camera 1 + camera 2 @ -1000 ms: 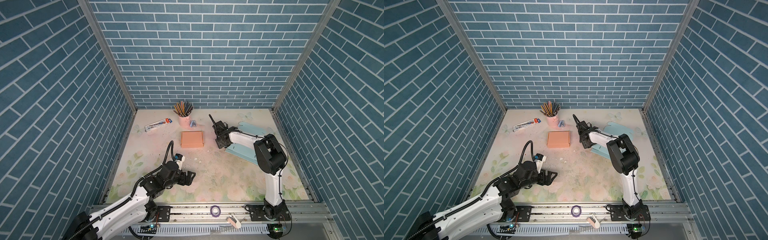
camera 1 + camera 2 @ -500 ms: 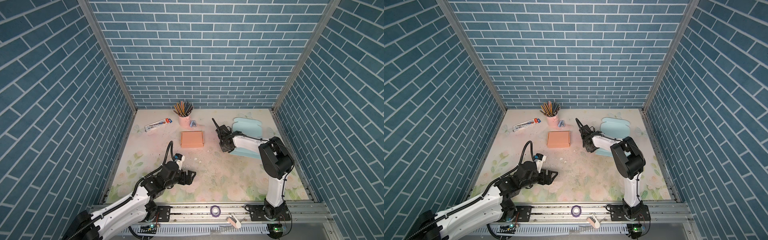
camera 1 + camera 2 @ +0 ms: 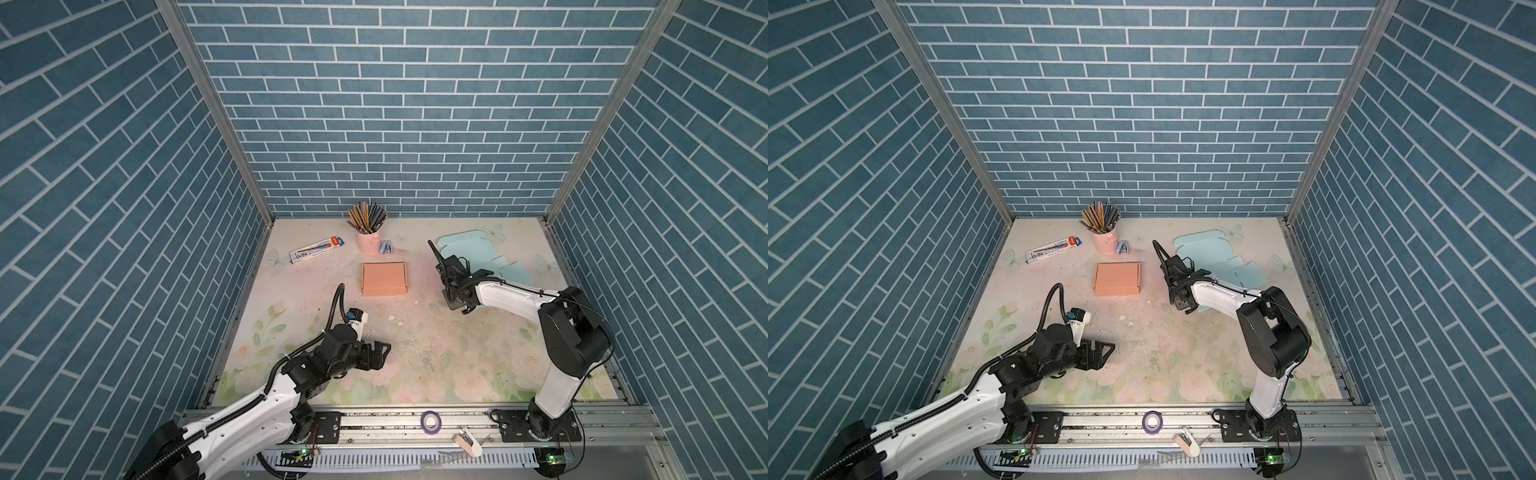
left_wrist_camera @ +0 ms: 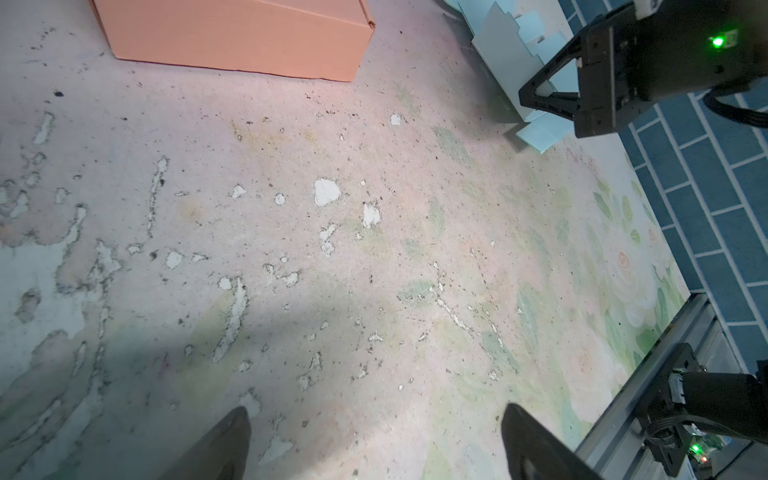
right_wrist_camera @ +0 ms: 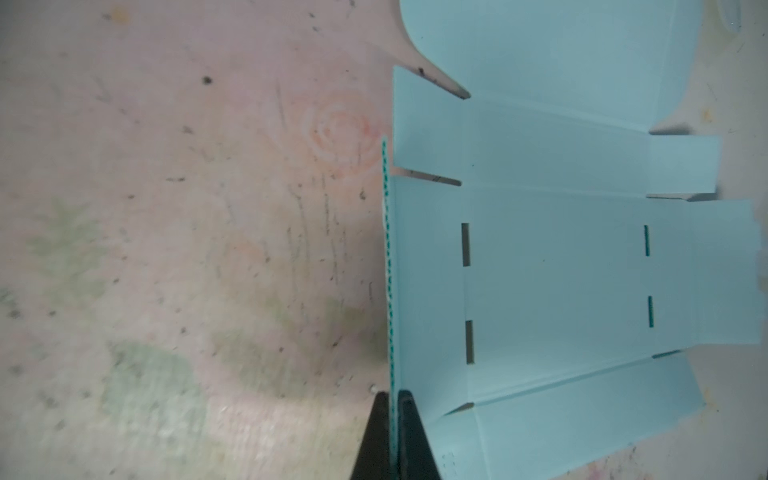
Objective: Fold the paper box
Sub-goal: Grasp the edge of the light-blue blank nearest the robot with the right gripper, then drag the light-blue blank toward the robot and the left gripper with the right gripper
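You stand before three walls of teal-blue brick-pattern panels [image 3: 399,124] at 9, 12 and 3 o'clock, joined by grey metal corner posts [image 3: 219,124]. The worn pastel floral table mat [image 3: 415,353] shows white chips. A grey aluminium rail [image 3: 386,419] edges 6 o'clock.

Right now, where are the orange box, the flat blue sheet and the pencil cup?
orange box [image 3: 383,279]: in a top view, middle of its closed lid.
blue sheet [image 5: 557,270]: in the right wrist view, middle panel between the slots.
pencil cup [image 3: 368,244]: in a top view, pink side wall below the pencils.
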Motion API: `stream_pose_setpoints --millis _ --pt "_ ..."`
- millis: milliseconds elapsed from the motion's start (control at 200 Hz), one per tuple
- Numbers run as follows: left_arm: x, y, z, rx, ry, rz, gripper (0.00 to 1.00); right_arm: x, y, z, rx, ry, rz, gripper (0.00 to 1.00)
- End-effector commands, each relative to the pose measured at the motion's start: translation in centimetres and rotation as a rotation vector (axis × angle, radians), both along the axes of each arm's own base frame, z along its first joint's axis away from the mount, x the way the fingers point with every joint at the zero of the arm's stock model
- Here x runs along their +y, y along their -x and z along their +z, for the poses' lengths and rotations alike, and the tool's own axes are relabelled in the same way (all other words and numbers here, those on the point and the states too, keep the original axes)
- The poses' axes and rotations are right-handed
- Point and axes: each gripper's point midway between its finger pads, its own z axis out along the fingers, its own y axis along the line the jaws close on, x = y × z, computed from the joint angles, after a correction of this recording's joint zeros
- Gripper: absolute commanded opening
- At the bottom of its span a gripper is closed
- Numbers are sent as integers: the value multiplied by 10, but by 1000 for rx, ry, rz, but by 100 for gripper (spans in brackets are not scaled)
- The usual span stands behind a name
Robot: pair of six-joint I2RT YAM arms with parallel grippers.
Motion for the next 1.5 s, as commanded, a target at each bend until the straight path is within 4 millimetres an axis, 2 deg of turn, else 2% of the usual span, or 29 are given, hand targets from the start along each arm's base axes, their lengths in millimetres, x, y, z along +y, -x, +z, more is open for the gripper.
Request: stream_pose_setpoints --millis 0,180,335,635,850,985,1120,1305,1400,1495 --pt "2 -3 -4 -10 -2 25 95 4 22 13 -28 -13 -16 3" --pt "0 -6 -10 -5 -14 24 94 21 60 21 -42 -62 18 3" --pt "-3 -10 -7 -15 -15 24 93 34 77 19 -24 -85 47 3" --pt "7 -8 -7 -29 -15 54 93 59 85 2 26 -94 81 4" --pt "19 -5 -6 -41 -17 85 93 75 91 8 16 -120 103 4" --pt "20 -5 -6 -38 -15 86 92 73 101 15 -5 -182 88 4" --pt "20 -3 -7 -31 -16 81 93 60 110 26 -48 -288 39 3" --pt "21 -4 -5 -35 -10 88 92 41 119 50 -123 -401 14 2" --pt "22 -6 -2 -37 -7 95 92 45 125 53 -111 -390 75 2" --pt "23 -8 2 -36 19 98 92 59 134 56 -99 -367 168 1"
